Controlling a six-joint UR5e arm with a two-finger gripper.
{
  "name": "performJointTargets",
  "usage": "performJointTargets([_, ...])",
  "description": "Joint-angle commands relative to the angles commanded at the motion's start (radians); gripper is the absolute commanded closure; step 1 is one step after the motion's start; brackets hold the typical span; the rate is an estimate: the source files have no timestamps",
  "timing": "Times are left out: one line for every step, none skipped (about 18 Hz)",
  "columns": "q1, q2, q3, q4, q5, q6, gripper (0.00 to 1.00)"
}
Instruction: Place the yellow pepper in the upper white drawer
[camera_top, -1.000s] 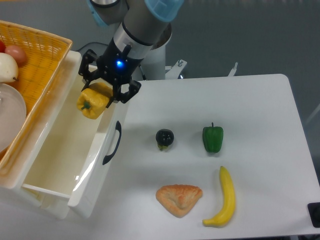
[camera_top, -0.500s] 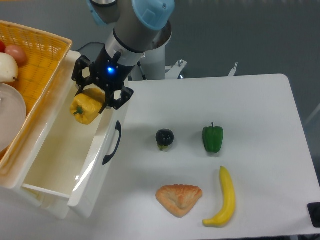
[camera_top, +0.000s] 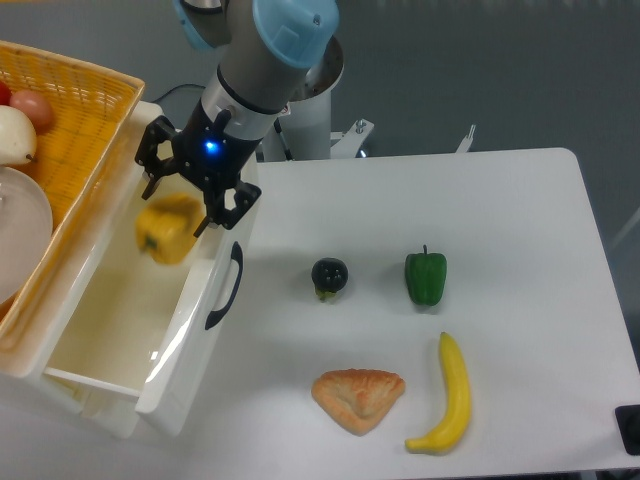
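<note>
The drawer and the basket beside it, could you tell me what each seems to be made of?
The drawer looks like smooth, glossy white plastic: light glints off its front panel, and its curved handle is black. The basket looks woven, wicker or an imitation; its orange walls show a crisscross weave.

The gripper (camera_top: 186, 190) is being held pointing down and leftward from the arm (camera_top: 262, 62), its two black fingers (camera_top: 153, 165) spread apart, clasping nothing.
</note>
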Motion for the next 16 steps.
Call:
performJointTargets([0.000, 0.000, 0.000, 0.002, 0.000, 0.000, 0.04])
performJointTargets([-0.002, 0.002, 0.000, 0.002, 0.000, 0.000, 0.04])
performJointTargets([0.000, 0.002, 0.000, 0.002, 0.000, 0.002, 0.03])
performJointTargets([0.000, 0.000, 0.002, 0.003, 0.000, 0.002, 0.02])
performJointTargets([0.000, 0.000, 0.002, 0.006, 0.000, 0.002, 0.01])
performJointTargets([0.005, 0.000, 0.002, 0.020, 0.000, 0.002, 0.01])
performJointTargets([0.009, -0.002, 0.002, 0.041, 0.000, 0.002, 0.01])
performJointTargets([0.017, -0.002, 0.002, 0.063, 0.000, 0.002, 0.00])
performJointTargets([0.031, -0.002, 0.002, 0.084, 0.000, 0.002, 0.00])
performJointTargets([0.043, -0.002, 0.002, 0.106, 0.000, 0.003, 0.00])
performJointTargets([0.055, -0.005, 0.002, 0.121, 0.000, 0.005, 0.00])
performJointTargets([0.070, -0.009, 0.002, 0.135, 0.000, 0.026, 0.00])
performJointTargets([0.083, -0.012, 0.002, 0.140, 0.002, 0.055, 0.00])
performJointTargets([0.093, -0.017, 0.000, 0.138, 0.009, 0.090, 0.00])
performJointTargets([0.100, -0.026, 0.000, 0.138, 0.029, 0.119, 0.00])
performJointTargets([0.100, -0.029, 0.000, 0.138, 0.058, 0.141, 0.00])
